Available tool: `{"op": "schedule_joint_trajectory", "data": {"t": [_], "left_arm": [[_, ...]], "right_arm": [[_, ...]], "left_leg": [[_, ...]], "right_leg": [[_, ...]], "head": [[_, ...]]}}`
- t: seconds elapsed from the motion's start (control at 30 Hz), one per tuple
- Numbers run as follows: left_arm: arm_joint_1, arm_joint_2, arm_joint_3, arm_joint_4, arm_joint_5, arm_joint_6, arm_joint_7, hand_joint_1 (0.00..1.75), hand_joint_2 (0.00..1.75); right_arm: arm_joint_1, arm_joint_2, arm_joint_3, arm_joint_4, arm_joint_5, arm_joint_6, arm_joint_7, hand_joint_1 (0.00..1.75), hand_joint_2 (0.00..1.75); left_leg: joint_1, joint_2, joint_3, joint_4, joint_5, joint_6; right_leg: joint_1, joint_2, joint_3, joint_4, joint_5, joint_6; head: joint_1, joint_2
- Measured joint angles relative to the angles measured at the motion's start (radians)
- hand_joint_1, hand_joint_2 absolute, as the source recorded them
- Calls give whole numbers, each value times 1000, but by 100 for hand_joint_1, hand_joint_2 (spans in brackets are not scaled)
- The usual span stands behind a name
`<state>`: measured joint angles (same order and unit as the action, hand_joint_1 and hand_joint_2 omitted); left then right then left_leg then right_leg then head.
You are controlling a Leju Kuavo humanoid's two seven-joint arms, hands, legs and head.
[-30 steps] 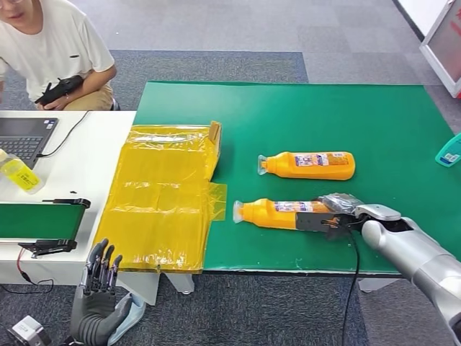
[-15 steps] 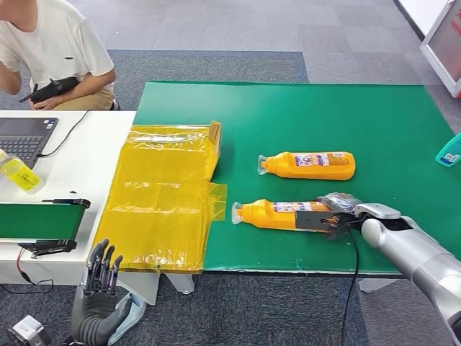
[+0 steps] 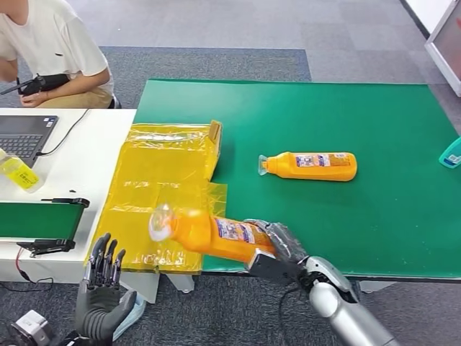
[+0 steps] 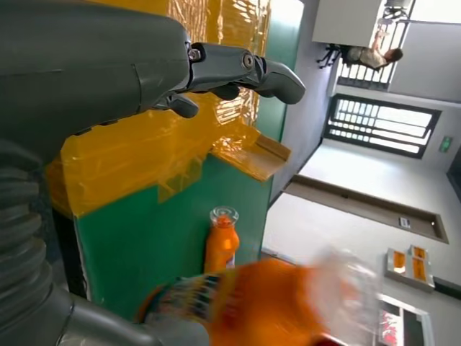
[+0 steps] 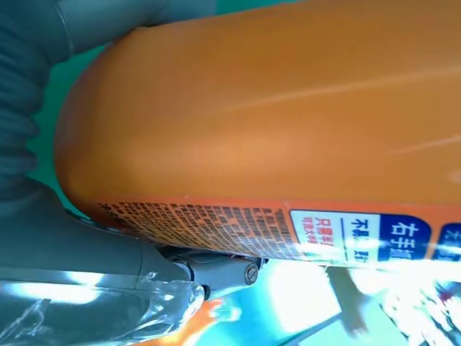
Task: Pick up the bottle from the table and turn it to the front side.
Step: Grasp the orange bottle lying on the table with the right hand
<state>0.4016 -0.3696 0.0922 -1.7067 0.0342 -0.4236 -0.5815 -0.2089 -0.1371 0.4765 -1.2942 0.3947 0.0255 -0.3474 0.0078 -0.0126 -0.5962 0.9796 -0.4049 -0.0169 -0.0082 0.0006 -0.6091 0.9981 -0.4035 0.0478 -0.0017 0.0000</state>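
Now the right hand grips an orange bottle with clear cap and blue-white label, left hand spread empty.

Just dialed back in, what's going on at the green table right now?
The right robot hand grips an orange bottle by its base and holds it above the table's near edge, clear cap pointing toward the yellow plastic sheet. A second orange bottle lies flat on the green table. The left robot hand hangs open below the white desk, where a person sits.
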Motion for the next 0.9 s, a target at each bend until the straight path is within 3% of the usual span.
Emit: {"op": "schedule_joint_trajectory", "data": {"t": [0.17, 0.33, 0.53, 0.67, 0.9], "left_arm": [[-27, 22, -99, -17, -155, 72, -4, 0, 175], [-75, 52, -165, -22, -227, 184, 22, 0, 175], [-87, 54, -167, -22, -231, 194, 32, 0, 175], [-133, 74, -235, -30, -168, 153, 55, 0, 175], [-159, 105, -313, -41, -121, 149, 63, 0, 175]], "right_arm": [[103, 192, -167, -109, -128, 117, -86, 175, 175], [138, 302, -214, -114, -141, 139, -140, 175, 175], [146, 323, -219, -114, -134, 126, -160, 175, 175], [178, 386, -194, -102, 42, -54, -231, 175, 175], [182, 394, -143, -79, 213, -208, -246, 175, 175]], "left_leg": [[1, 0, 0, 0, -1, -2], [0, 0, 1, 0, 0, -2], [0, 0, 1, 0, 0, -2], [0, 1, 1, 0, 0, -2], [0, 1, 0, 0, 0, -2]], "right_leg": [[0, 1, -1, 0, 0, -1], [0, 1, -1, 0, 1, -1], [0, 1, -1, 0, 1, -1], [0, 1, -1, 0, 1, -1], [0, 1, -1, 0, 1, -1]], "head": [[0, 0], [0, 0], [0, 0], [0, 0], [0, 0]]}}
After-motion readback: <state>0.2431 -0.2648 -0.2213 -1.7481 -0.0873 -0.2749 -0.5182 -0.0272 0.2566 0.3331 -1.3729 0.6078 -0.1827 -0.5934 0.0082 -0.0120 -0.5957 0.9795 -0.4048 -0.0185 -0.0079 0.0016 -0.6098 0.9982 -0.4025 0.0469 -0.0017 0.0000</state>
